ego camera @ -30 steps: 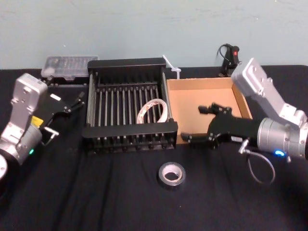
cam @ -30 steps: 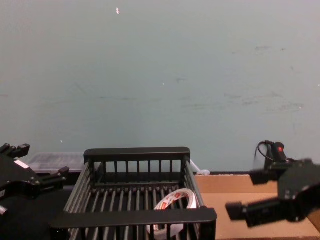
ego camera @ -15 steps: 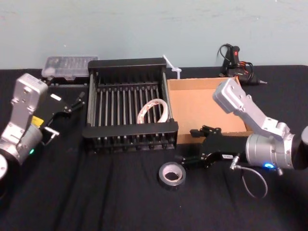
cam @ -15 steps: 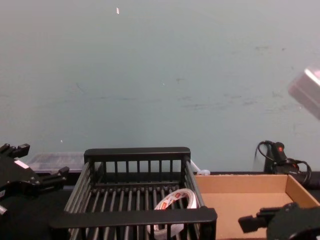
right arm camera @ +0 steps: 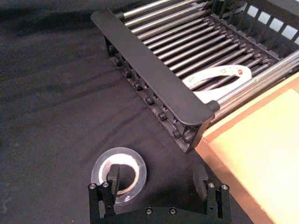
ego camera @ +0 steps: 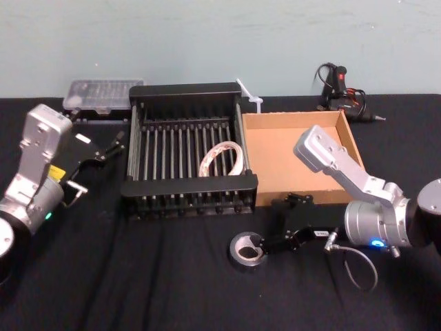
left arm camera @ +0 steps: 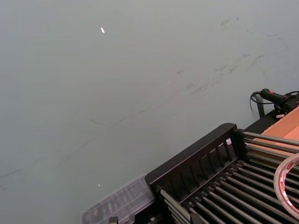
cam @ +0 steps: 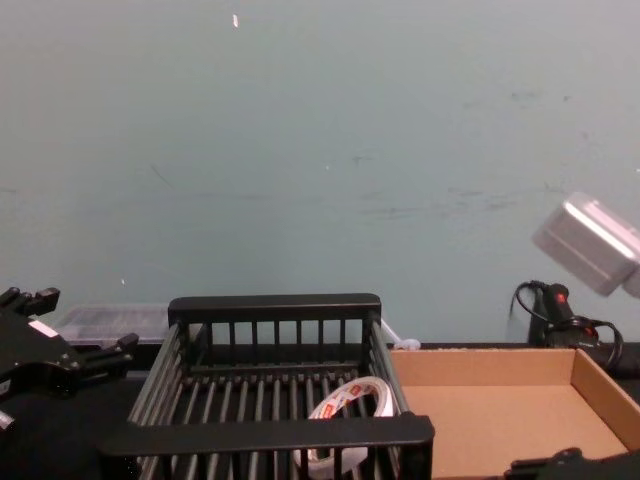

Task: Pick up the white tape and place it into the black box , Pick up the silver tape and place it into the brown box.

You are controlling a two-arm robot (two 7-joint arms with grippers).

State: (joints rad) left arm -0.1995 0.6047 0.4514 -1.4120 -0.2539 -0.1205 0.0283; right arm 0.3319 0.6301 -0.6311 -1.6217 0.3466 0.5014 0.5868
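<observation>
Reaching low over the black-draped worktop (ego camera: 138, 289), the right end effector (right arm camera: 156, 179) sits at the silver tape (ego camera: 247, 249), which lies flat near the front edge, just in front of the gap between the two containers. Its fingers are spread: one finger (right arm camera: 113, 179) hovers over the roll's dark core, the other outside the roll above the cloth, so nothing is pinched.

The black box (ego camera: 189, 186), a slatted basket, stands toward the back edge, left of centre. The white tape (ego camera: 220, 158) leans tilted on the bars in its right half, red-orange marks visible in the chest view.

The brown box (ego camera: 260, 148), a shallow cardboard tray, sits touching the basket's right side.

The left end effector (ego camera: 96, 153) hovers beside the basket's left wall, toward the worktop's left edge, fingers spread and holding nothing.

A clear plastic case (ego camera: 102, 93) rests at the back-left corner, and a black corded tool (ego camera: 334, 79) lies at the back edge behind the tray.
</observation>
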